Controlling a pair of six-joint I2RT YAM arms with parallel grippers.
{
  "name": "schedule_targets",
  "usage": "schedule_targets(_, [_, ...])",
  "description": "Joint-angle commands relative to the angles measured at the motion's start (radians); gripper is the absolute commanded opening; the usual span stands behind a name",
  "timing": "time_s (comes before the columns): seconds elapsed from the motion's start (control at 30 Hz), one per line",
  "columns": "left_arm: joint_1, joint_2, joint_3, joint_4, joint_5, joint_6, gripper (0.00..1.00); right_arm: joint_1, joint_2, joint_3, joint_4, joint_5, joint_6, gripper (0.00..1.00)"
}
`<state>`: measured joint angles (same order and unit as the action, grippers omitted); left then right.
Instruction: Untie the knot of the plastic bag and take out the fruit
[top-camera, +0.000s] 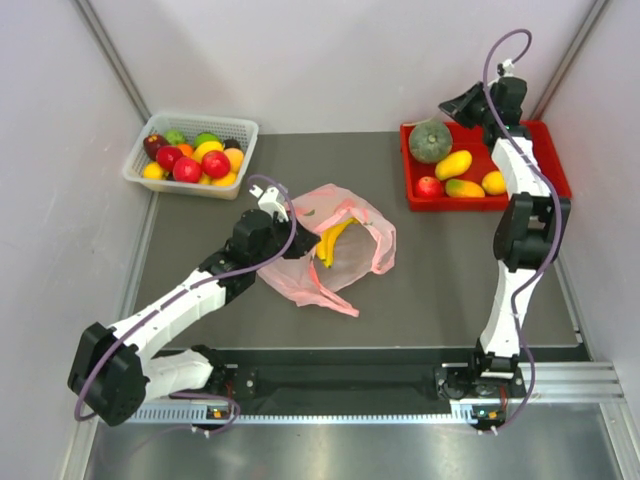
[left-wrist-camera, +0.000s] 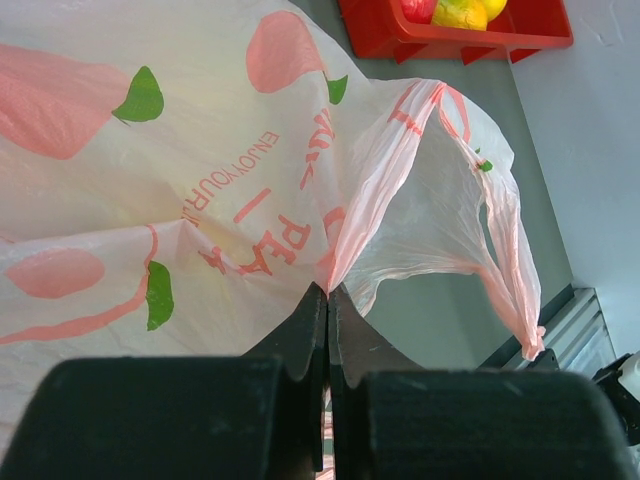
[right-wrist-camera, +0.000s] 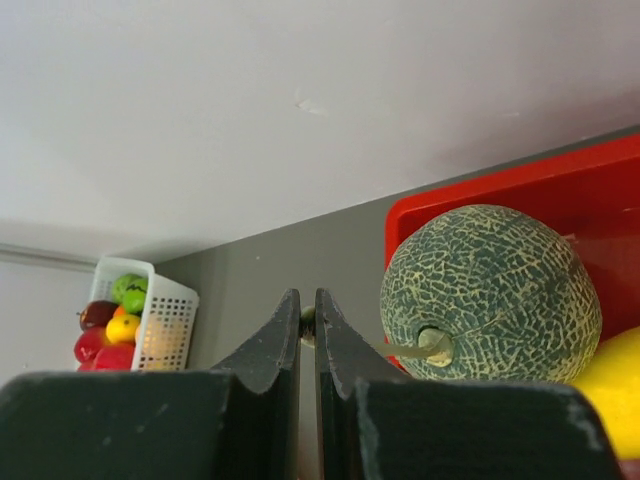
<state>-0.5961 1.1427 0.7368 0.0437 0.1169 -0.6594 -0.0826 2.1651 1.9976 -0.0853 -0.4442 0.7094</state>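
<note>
The bag (top-camera: 345, 250), thin limp film, light and slippery, lies mid-desk with its mouth slack toward 3 o'clock; the left jaws are clamped on a fold at its 9 o'clock edge. The bananas (top-camera: 333, 240) inside look firm, best taken across the bunch. The melon (top-camera: 431, 141) sits in the tray (top-camera: 420, 203) at 1 o'clock, right jaws together near it. Bare desk (top-camera: 450, 290) lies at 4 o'clock; walls (top-camera: 50, 220) hem both sides.

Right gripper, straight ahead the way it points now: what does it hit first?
Probably the grey table, then the back wall. The right gripper points just left of the melon and the red tray, with nothing between. Depth is unclear, so the melon could be brushed.
</note>
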Motion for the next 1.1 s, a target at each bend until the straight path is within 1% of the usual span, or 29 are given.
schedule_targets(0.0, [0.004,-0.026,0.032,0.015,0.015,0.011,0.00,0.000,0.015,0.085,0.095,0.016,0.013,0.00])
schedule_targets(0.03, [0.004,-0.027,0.030,0.015,0.015,0.011,0.00,0.000,0.022,0.098,0.088,0.018,0.009,0.00])
schedule_targets(0.07, [0.004,-0.028,0.030,0.016,0.015,0.012,0.00,-0.002,0.028,0.102,0.063,0.016,0.006,0.02])
schedule_targets(0.1, [0.004,-0.024,0.029,0.016,0.015,0.009,0.00,-0.002,0.039,0.108,0.058,0.006,0.001,0.08])
schedule_targets(0.13, [0.004,-0.024,0.027,0.016,0.018,0.009,0.00,-0.003,0.039,0.113,0.053,-0.004,0.001,0.22])
schedule_targets(0.17, [0.004,-0.023,0.027,0.016,0.020,0.007,0.00,-0.003,0.038,0.118,0.050,-0.014,0.001,0.51])
schedule_targets(0.23, [0.004,-0.026,0.024,0.016,0.023,0.006,0.00,-0.005,0.006,0.115,0.045,-0.031,-0.007,0.72])
schedule_targets(0.27, [0.004,-0.027,0.021,0.016,0.023,0.007,0.00,-0.005,-0.019,0.095,0.045,-0.028,-0.013,0.89])
schedule_targets(0.33, [0.004,-0.035,0.018,0.013,0.020,0.009,0.00,-0.003,-0.108,0.051,0.048,-0.016,-0.030,0.99])
schedule_targets(0.43, [0.004,-0.044,0.015,0.010,0.017,0.014,0.00,0.015,-0.246,0.017,-0.059,0.019,-0.088,1.00])
schedule_targets(0.47, [0.004,-0.046,0.015,0.008,0.012,0.015,0.00,0.026,-0.287,-0.018,-0.095,0.035,-0.118,1.00])
schedule_targets(0.5, [0.004,-0.049,0.015,0.008,0.010,0.017,0.00,0.039,-0.377,-0.048,-0.125,0.080,-0.180,1.00])
schedule_targets(0.53, [0.004,-0.049,0.015,0.007,0.010,0.017,0.00,0.075,-0.427,-0.125,-0.175,0.103,-0.214,1.00])
schedule_targets(0.57, [0.004,-0.051,0.015,0.005,0.007,0.018,0.00,0.111,-0.477,-0.173,-0.191,0.126,-0.264,1.00])
schedule_targets(0.6, [0.004,-0.051,0.015,0.007,0.007,0.018,0.00,0.150,-0.576,-0.221,-0.201,0.149,-0.277,1.00])
schedule_targets(0.63, [0.005,-0.049,0.015,0.007,0.010,0.017,0.00,0.168,-0.626,-0.315,-0.212,0.145,-0.287,1.00])
schedule_targets(0.67, [0.005,-0.047,0.015,0.010,0.010,0.018,0.00,0.188,-0.674,-0.362,-0.211,0.139,-0.294,0.99])
schedule_targets(0.7, [0.004,-0.044,0.016,0.012,0.012,0.017,0.00,0.211,-0.765,-0.406,-0.211,0.148,-0.297,1.00])
schedule_targets(0.73, [0.004,-0.037,0.024,0.012,0.016,0.017,0.00,0.262,-0.807,-0.481,-0.223,0.166,-0.306,1.00])
schedule_targets(0.8, [0.004,-0.026,0.033,0.002,0.020,0.020,0.00,0.322,-0.923,-0.551,-0.225,0.215,-0.317,1.00])
schedule_targets(0.83, [0.004,-0.017,0.036,-0.001,0.020,0.023,0.00,0.380,-0.956,-0.604,-0.226,0.213,-0.326,1.00])
schedule_targets(0.87, [0.004,-0.014,0.045,-0.002,0.020,0.023,0.00,0.414,-0.984,-0.623,-0.247,0.217,-0.340,0.99])
schedule_targets(0.9, [0.004,-0.012,0.049,-0.005,0.015,0.024,0.00,0.479,-1.026,-0.637,-0.266,0.258,-0.340,0.98])
schedule_targets(0.97, [0.004,-0.009,0.055,-0.007,0.006,0.024,0.00,0.544,-1.059,-0.681,-0.298,0.268,-0.353,0.95])
schedule_targets(1.0, [0.004,-0.011,0.056,-0.014,-0.008,0.026,0.00,0.605,-1.083,-0.706,-0.312,0.310,-0.352,0.95])
schedule_targets(1.07, [0.004,-0.011,0.064,-0.025,-0.026,0.030,0.00,0.665,-1.105,-0.738,-0.326,0.366,-0.353,0.94])
